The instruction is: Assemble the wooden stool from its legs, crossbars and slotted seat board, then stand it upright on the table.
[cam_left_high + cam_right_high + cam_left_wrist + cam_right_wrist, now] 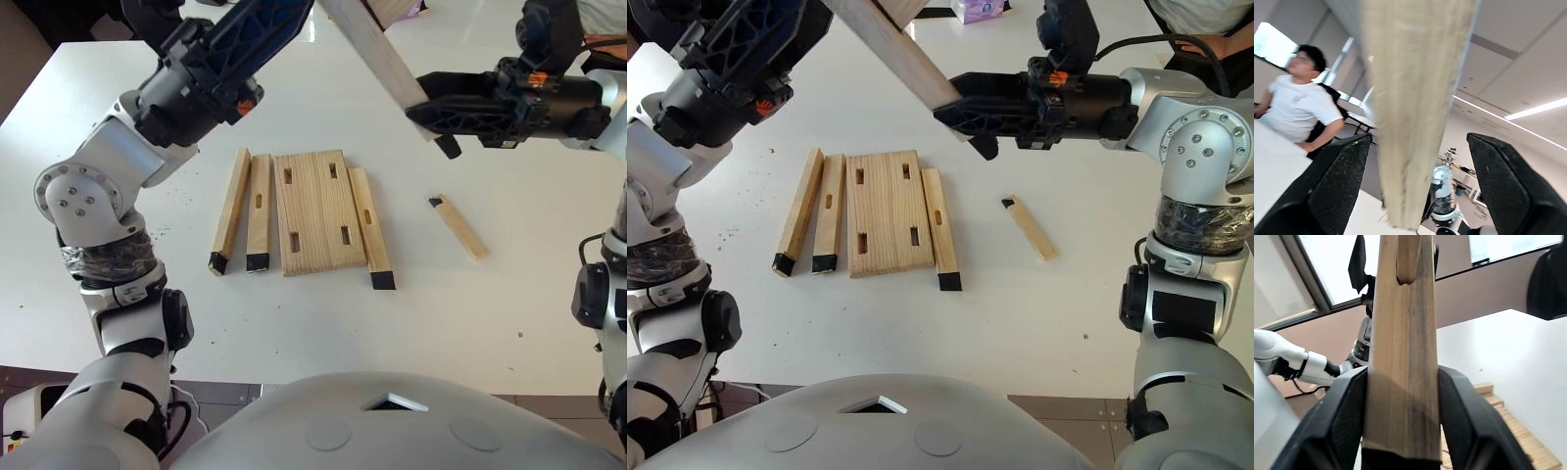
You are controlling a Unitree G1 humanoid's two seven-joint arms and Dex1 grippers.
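Stool leg: aloft over the far part of the tabletop, slanting. The lower end is in the right end effector and the upper run leaves the eye views at the top.
Right arm: raised, forearm about level and pointing toward the robot's left, above the parts laid out below.
Right end effector: narrow, clamped on the lower end of this leg, one finger flat against each side face.
Left arm: elbow bent, forearm angled forward and toward the robot's right, up by the leg's upper run.
Left end effector: wide; the fingers straddle the wood with a gap on each side, no contact.
Held wood, look: pale, straight-grained, square-edged. One face has a slot with a second wooden piece seated in it.
Seat board: flat on the tabletop, mid-scene, four slots showing.
Outer leg: flat, on the robot's left of the board, black cap at the near end.
Slotted leg: between the outer leg and the board, just beside both, black-capped.
Right-side leg: against the board's other edge, one slot, black-capped.
Short crossbar: alone, well apart on the robot's right, dark far tip.
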